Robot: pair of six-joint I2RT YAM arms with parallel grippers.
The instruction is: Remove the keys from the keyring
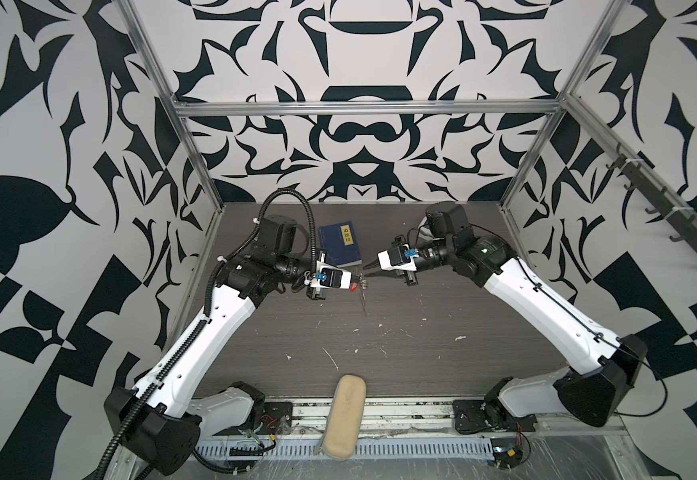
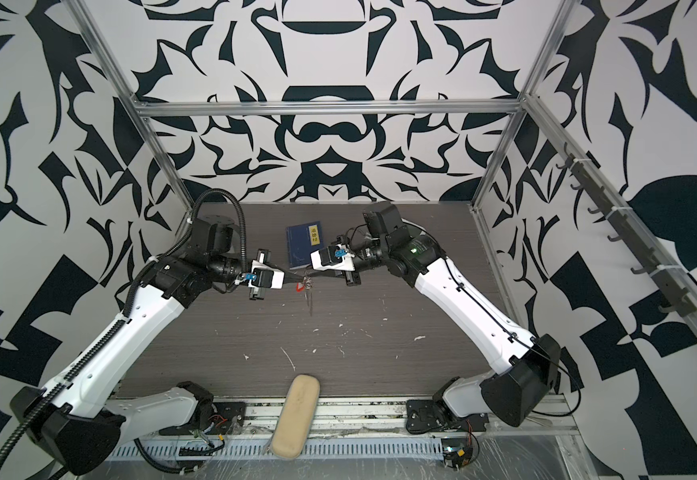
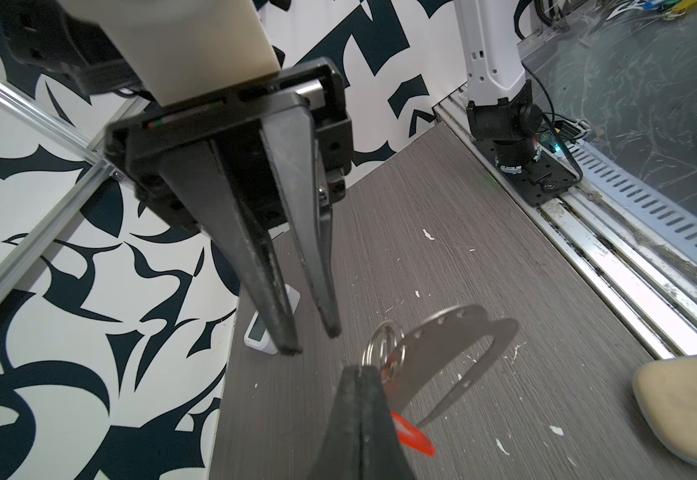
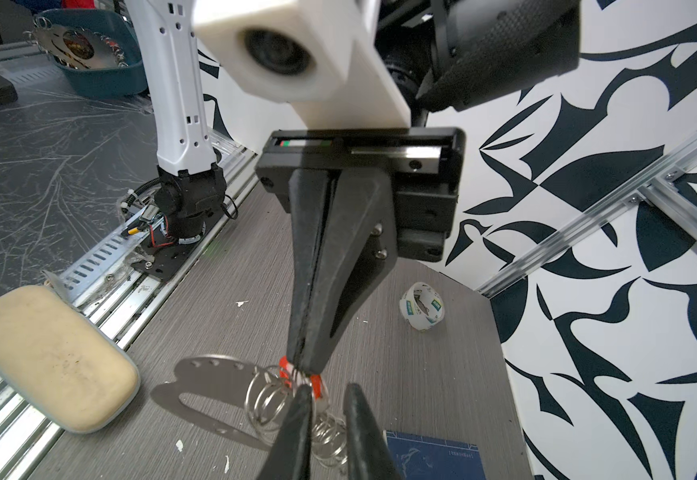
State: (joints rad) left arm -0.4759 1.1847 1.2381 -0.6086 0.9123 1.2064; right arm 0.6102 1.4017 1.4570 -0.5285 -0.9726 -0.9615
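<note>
Keys (image 4: 269, 401) hung clamped in the left gripper (image 4: 306, 368) above the white-flecked grey wood-grain table (image 1: 400, 357), with the keyring (image 3: 434, 353) strap dangling beside them. The right gripper (image 3: 311, 340) stood near, fingers apart. Black-and-white patterned walls (image 1: 359, 145) enclosed the space.

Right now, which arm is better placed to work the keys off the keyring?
Right, probably. The left gripper is shut on the keys by the red tag, anchoring the keyring. The right gripper is open, its tips beside them, free to pinch and pull.
</note>
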